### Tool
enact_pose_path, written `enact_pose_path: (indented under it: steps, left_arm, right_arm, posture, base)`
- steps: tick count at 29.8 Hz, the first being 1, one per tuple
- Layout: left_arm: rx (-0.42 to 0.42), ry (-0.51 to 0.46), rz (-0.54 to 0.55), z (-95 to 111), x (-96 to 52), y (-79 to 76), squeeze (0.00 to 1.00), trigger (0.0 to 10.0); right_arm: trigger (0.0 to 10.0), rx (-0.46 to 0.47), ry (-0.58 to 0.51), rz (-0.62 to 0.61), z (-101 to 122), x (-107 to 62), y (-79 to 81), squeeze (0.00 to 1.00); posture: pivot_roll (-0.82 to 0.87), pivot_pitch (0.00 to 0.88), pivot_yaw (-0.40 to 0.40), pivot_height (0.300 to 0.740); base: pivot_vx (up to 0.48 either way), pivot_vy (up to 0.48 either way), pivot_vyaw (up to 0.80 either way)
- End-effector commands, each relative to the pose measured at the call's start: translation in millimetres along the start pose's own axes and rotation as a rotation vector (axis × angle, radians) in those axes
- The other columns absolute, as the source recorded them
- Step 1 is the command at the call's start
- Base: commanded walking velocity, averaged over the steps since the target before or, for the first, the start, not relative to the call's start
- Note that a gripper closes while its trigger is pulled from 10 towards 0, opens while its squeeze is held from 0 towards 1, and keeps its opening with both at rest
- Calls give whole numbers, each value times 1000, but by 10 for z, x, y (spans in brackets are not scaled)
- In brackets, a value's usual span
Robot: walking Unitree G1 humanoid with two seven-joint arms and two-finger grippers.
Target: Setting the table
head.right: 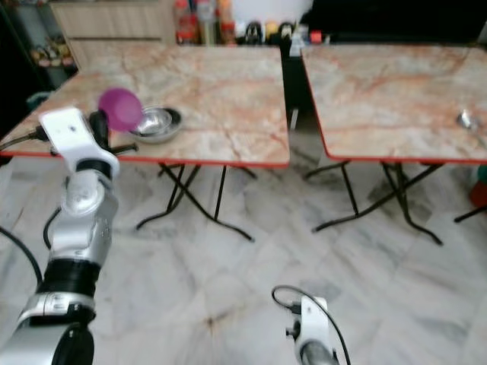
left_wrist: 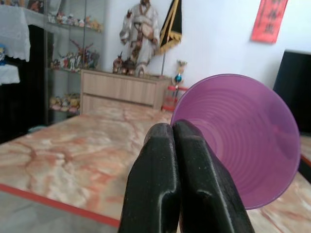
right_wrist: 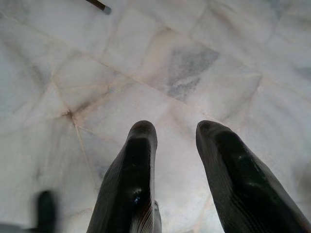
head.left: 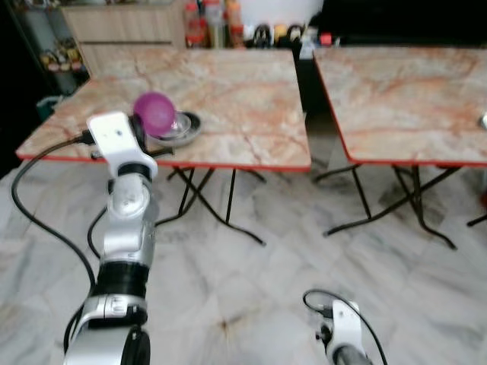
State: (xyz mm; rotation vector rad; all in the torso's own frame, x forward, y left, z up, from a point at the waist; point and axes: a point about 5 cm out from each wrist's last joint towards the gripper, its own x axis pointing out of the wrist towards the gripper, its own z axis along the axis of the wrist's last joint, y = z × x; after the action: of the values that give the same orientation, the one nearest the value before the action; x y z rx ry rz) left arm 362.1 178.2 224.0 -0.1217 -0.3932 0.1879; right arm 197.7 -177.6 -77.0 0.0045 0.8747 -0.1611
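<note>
My left gripper (left_wrist: 174, 133) is shut on the rim of a purple plastic cup (head.left: 154, 112), holding it on its side over the front edge of the left marble table (head.left: 228, 99). The cup (left_wrist: 243, 141) has its open mouth turned toward the wrist camera. Just past the cup, a steel bowl (head.left: 183, 128) sits on that table near its front edge. My right arm hangs low over the floor, its gripper (right_wrist: 175, 133) open with nothing between the fingers.
A second marble table (head.left: 403, 99) stands to the right, a narrow gap between the two. A small metal thing (head.right: 466, 119) lies on its right side. Bottles and jars (head.left: 228, 26) line the back. Folding table legs (head.left: 221, 205) stand on the marble floor.
</note>
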Motion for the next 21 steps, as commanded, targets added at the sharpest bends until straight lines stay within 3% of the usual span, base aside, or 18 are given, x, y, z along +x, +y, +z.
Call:
enact_pose_path:
  steps: [1,4,9,21]
  left_arm:
    - [8,-12,32,42,11,112,0,10000]
    - [9,-12,32,43,11,112,0,10000]
    - [13,-14,40,52,17,137,0,10000]
    - [20,-15,44,58,18,142,0,10000]
  right_arm:
    - [10000,8,-15,19,43,4,81,0]
    - [10000,8,-15,19,44,4,81,0]
    - [10000,7,-21,23,59,7,75,0]
    - [10000,4,-28,32,68,7,78,0]
  posture:
    - [45,0,-21,740]
    - [45,0,-21,740]
    - [47,0,-27,740]
    - [51,0,-29,740]
  base:
    - [0,480,0]
    - [0,480,0]
    - [0,480,-605]
    - [0,471,0]
